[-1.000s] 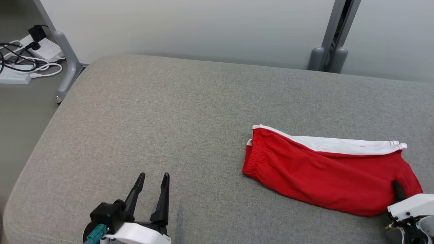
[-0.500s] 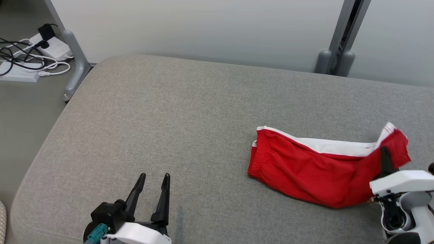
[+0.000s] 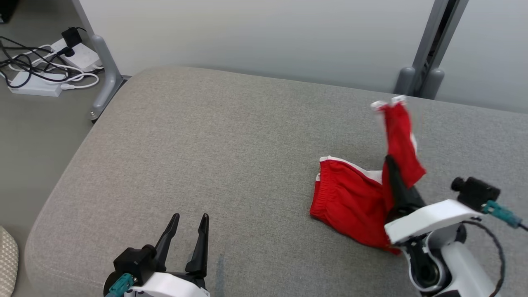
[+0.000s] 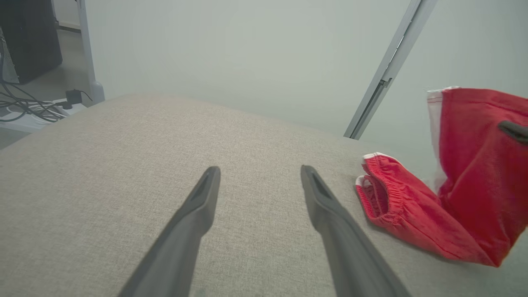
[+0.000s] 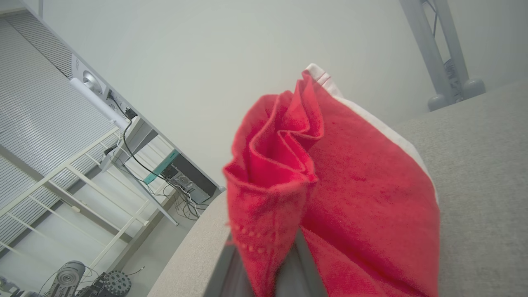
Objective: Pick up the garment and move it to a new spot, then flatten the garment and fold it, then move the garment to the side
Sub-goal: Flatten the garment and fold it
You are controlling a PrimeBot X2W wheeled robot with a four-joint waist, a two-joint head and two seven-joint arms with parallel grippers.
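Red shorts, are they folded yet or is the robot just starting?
Only starting. Done: the right gripper is shut on one end of the red shorts. In hand: that end is raised, the waistband end rests on the grey cushion. Remaining: moving, flattening, folding, setting aside. The left gripper is open, empty.

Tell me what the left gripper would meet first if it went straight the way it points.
Nothing close: the left gripper points along the grey fabric cushion toward the pale wall, which is probably first, though depth is unclear. The red and white shorts are to its right.
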